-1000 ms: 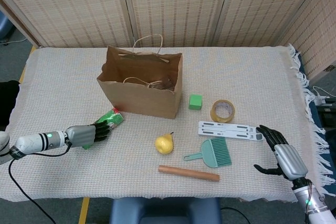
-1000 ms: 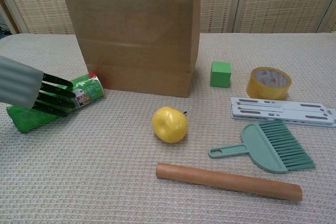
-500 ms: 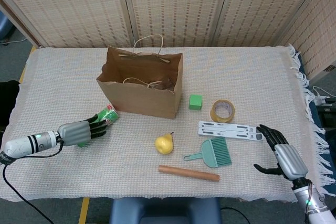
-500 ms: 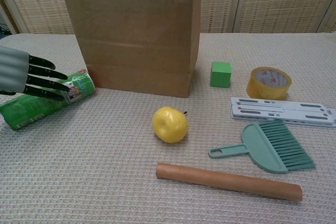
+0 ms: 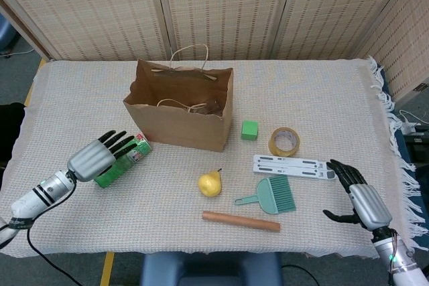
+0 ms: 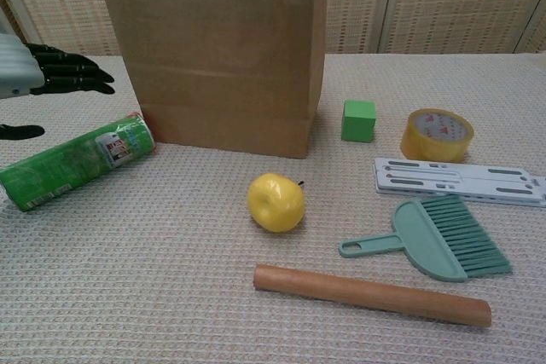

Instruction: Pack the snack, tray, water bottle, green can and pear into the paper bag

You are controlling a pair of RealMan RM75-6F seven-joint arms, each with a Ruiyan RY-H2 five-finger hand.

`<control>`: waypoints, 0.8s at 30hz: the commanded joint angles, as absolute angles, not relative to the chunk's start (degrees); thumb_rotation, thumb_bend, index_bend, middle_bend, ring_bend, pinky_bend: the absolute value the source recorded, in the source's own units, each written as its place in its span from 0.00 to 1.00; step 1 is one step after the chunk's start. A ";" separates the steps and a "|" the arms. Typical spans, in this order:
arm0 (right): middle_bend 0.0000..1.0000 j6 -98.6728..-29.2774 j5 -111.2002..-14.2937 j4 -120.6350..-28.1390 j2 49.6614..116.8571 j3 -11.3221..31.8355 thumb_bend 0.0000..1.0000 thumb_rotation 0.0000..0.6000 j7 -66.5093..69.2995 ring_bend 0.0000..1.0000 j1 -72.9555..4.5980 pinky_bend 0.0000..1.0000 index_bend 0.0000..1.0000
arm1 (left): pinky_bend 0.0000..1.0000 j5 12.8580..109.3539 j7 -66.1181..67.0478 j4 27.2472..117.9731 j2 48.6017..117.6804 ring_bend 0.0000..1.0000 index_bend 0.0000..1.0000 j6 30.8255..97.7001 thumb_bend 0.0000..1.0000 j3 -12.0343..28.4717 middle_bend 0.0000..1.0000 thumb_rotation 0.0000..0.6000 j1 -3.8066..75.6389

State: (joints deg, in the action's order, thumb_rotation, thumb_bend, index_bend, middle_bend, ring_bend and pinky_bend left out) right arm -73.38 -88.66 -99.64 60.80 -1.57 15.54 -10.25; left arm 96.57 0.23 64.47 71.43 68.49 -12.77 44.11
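Lifted off the green cylindrical can (image 6: pixel 77 160), the left hand (image 5: pixel 95 157) hovers empty, fingers spread; regrasp mid-body.

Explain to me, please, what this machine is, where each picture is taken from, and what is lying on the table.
This is a two-armed robot with humanlike hands, steered remotely by a person. One picture looks down from its head, the other looks forward from its chest. The left hand hovers open above a green can lying on its side; the right hand hovers open near the table's edge. Neither holds anything. On the cloth stand a paper bag, a pear, a green block, a tape roll, a white strip, a small brush and a wooden rod.
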 commanded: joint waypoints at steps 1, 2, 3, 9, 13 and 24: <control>0.00 -73.30 -88.62 -99.70 60.81 -1.56 0.07 1.00 15.53 0.00 -10.29 0.00 0.00 | 0.09 75.63 9.54 82.24 71.67 0.00 0.00 58.88 0.38 -3.70 0.00 1.00 39.91; 0.00 -73.28 -88.53 -99.66 60.79 -1.54 0.07 1.00 15.59 0.00 -10.29 0.00 0.00 | 0.07 70.23 12.58 85.58 71.72 0.00 0.00 57.66 0.38 -2.13 0.00 1.00 39.66; 0.00 -73.27 -88.48 -99.64 60.76 -1.52 0.07 1.00 15.70 0.00 -10.28 0.00 0.00 | 0.05 66.52 15.09 87.56 71.85 0.00 0.00 57.30 0.38 -1.16 0.00 1.00 39.56; 0.00 -72.91 -88.38 -99.81 60.54 -1.57 0.07 1.00 15.96 0.00 -10.42 0.00 0.00 | 0.00 51.59 26.40 93.52 73.74 0.00 0.00 58.54 0.35 1.89 0.00 1.00 39.64; 0.00 -72.80 -88.35 -99.89 60.47 -1.60 0.07 1.00 16.01 0.00 -10.45 0.00 0.00 | 0.00 43.91 30.13 96.03 74.48 0.00 0.00 59.11 0.34 3.07 0.00 1.00 40.12; 0.00 -72.57 -88.08 -100.04 60.58 -1.61 0.07 1.00 15.41 0.00 -10.49 0.00 0.00 | 0.00 35.41 32.31 101.78 77.40 0.00 0.00 64.51 0.34 6.91 0.00 1.00 40.85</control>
